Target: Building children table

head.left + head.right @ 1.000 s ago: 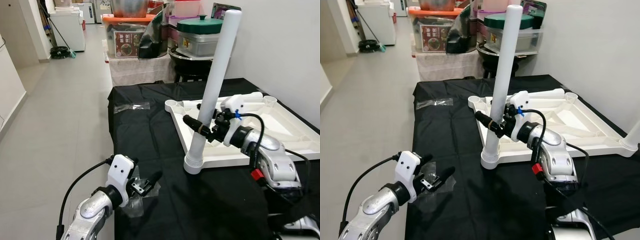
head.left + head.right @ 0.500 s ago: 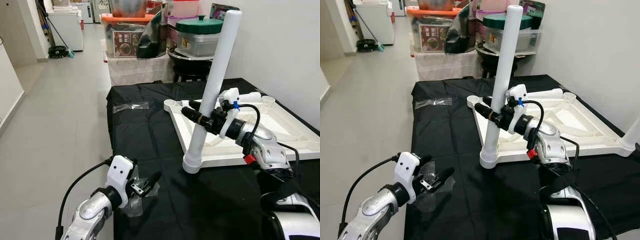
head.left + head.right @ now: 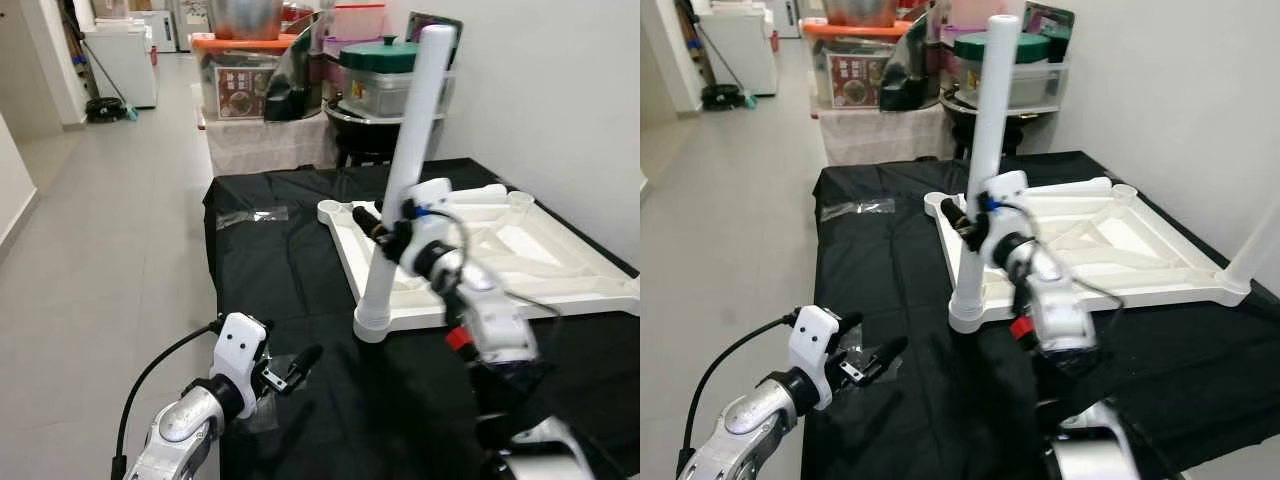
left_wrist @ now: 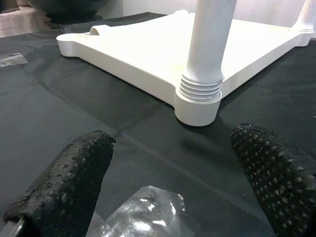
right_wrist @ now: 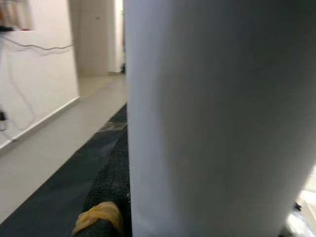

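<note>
The table leg (image 3: 400,180) now stands straighter, right gripper (image 3: 385,228) clamping it.

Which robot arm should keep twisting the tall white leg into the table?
The right one, probably. Its right gripper is already clamped around the white leg, which stands in a corner socket of the upturned tabletop. The left gripper hangs open, low over the black cloth, short of the leg.

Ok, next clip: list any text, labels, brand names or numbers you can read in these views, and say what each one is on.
No text can be read in these pictures.
The printed label on the clear storage box with the orange lid behind the table shows a picture and some print, too small and blurred to read.
The white table leg, the white tabletop and both grippers carry no visible markings.
</note>
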You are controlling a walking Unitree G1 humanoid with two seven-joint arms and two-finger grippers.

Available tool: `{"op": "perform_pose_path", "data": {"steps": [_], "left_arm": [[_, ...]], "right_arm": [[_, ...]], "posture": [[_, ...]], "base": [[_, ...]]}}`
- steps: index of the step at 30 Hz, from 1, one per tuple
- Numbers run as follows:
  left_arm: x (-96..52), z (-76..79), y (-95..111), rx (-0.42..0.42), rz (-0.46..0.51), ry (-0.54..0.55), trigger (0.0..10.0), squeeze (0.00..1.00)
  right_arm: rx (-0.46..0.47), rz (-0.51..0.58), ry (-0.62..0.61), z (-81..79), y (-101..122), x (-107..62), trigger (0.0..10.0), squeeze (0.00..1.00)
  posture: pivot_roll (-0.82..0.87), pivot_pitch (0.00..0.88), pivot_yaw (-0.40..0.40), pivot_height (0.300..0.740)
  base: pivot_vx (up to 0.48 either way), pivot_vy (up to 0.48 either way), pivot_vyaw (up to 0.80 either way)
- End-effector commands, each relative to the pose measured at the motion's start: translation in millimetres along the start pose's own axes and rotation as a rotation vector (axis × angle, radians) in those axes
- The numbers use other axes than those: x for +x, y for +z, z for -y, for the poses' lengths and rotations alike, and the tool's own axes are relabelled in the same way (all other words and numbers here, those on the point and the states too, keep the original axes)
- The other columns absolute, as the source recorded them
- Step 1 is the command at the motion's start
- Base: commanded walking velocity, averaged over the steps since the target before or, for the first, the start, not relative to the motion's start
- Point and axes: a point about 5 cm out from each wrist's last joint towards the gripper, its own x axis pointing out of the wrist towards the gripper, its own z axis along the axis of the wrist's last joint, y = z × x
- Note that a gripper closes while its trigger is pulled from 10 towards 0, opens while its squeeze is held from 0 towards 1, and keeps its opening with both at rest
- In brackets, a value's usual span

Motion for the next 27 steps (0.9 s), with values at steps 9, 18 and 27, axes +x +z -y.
{"op": "perform_pose_path", "data": {"steps": [9,18,27], "left_arm": [[0.2,0.7,2,-0.028,0.006,0.002,10.0,0.00],[1.2,1.9,2,-0.048,0.009,0.007,10.0,0.00],[1.5,1.1,1,-0.057,0.010,0.007,10.0,0.00]], "right_arm": [[0.103,-0.172,-0.352,-13.2,-28,-19.9,0.0,0.00],[0.143,-0.147,-0.483,-9.1,-13,-24.7,2.4,0.00],[0.138,0.007,-0.233,5.6,8,-24.2,10.0,0.00]], "posture": [[0.08,0.000,-0.059,0.740],[0.07,0.000,-0.057,0.740],[0.07,0.000,-0.058,0.740]], "base": [[0.000,0.000,0.00],[0.000,0.000,0.00],[0.000,0.000,0.00]]}}
